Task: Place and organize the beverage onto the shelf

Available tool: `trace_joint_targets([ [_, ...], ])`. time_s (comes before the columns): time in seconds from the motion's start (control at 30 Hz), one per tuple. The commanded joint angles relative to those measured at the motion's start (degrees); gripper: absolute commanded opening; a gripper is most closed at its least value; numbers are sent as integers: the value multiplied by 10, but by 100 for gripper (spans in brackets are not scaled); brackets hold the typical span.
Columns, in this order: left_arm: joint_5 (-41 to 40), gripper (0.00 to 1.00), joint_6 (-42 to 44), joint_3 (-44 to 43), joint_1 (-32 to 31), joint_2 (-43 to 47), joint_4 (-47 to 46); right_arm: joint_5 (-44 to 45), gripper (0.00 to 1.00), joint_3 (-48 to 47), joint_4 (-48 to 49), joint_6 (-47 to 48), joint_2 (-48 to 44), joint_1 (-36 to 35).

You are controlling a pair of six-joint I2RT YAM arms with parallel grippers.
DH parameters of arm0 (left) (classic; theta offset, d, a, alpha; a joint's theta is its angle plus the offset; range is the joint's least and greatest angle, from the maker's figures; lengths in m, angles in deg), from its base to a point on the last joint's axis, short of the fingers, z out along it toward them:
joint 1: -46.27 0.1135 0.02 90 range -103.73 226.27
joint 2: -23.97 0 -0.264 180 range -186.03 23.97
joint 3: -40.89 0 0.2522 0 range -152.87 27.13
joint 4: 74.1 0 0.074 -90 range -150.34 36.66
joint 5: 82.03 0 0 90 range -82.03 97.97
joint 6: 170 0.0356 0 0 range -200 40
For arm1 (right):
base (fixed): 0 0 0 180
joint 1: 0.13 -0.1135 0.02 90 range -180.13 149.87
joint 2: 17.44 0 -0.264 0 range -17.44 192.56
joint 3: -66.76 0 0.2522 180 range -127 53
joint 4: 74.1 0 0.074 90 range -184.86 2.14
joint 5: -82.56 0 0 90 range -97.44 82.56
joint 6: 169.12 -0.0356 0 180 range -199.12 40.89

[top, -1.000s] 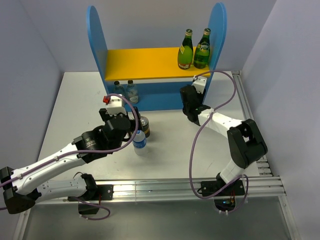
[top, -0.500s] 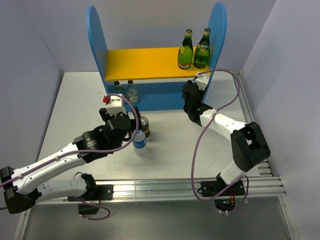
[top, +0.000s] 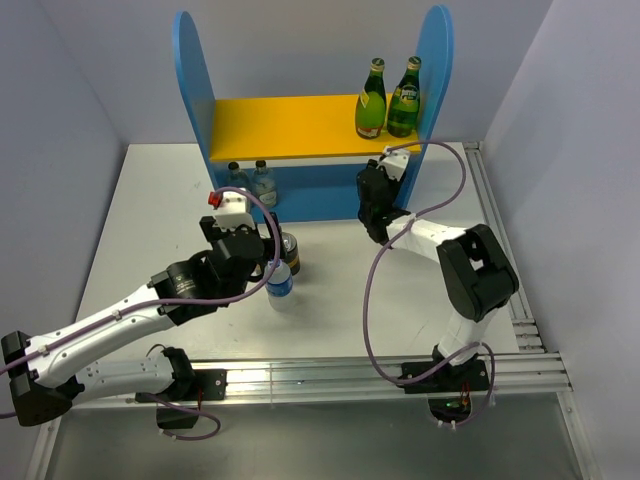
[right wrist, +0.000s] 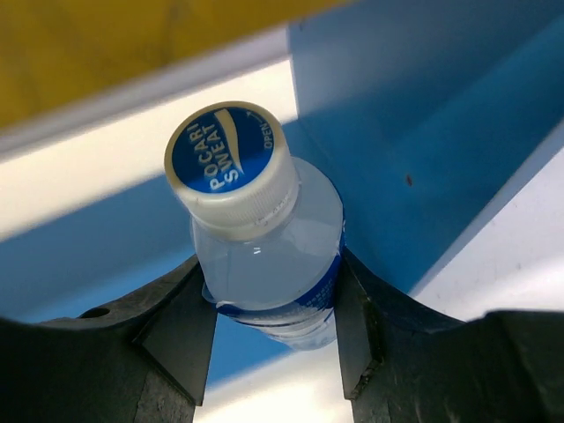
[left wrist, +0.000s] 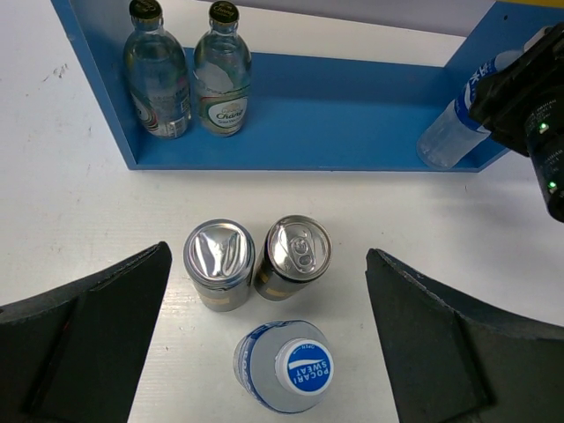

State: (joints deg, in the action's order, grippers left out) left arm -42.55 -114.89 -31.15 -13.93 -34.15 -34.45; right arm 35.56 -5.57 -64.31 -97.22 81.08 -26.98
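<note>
From above, the shelf point(top: 290, 128) stands at the far side of the table point(top: 150, 200). Two green bottles point(top: 371, 100) stand upright side by side at the right end of its yellow board. The right gripper point(top: 372, 195) reaches into the right end of the lower level, and this view hides what it holds. The left gripper point(top: 268, 262) hangs over a small cluster of drinks in front of the shelf.

The left wrist camera shows the left gripper's fingers point(left wrist: 88, 339) spread wide with nothing between them. Below stand two cans point(left wrist: 218, 262), touching each other, and just in front of them is a water bottle point(left wrist: 286, 366). All three are on the table. Two glass bottles point(left wrist: 159, 75) stand at the left end of the lower level.

In the right wrist camera, the right gripper's fingers point(right wrist: 181, 330) pinch a second water bottle point(right wrist: 269, 264) by its labelled body. Its blue-and-white cap point(right wrist: 229, 167) sits just under the yellow board, near the right side panel.
</note>
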Motion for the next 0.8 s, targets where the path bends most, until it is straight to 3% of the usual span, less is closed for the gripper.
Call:
trace_joint_targets([
  [0.0,-12,99,9,3,-3,-1,-22,48,0,-43,134,9,9,5],
  [0.27,-15,99,10,0,-3,-6,-21,74,0,-61,163,12,47,9],
  [0.4,-14,99,10,-2,-4,-7,-19,62,0,-83,130,3,61,10],
  [0.5,-14,99,9,-3,-4,-7,-18,62,38,-81,120,-2,55,10],
  [0.53,-14,99,9,-2,-4,-5,-17,63,60,-74,123,-1,53,10],
  [0.57,-14,99,9,-2,-4,-4,-17,64,70,-70,120,-6,48,11],
  [0.7,-17,99,9,-1,-8,1,-17,67,84,-55,106,-8,26,10],
  [0.77,-17,99,8,-1,-10,5,-15,66,96,-40,101,-11,13,10],
])
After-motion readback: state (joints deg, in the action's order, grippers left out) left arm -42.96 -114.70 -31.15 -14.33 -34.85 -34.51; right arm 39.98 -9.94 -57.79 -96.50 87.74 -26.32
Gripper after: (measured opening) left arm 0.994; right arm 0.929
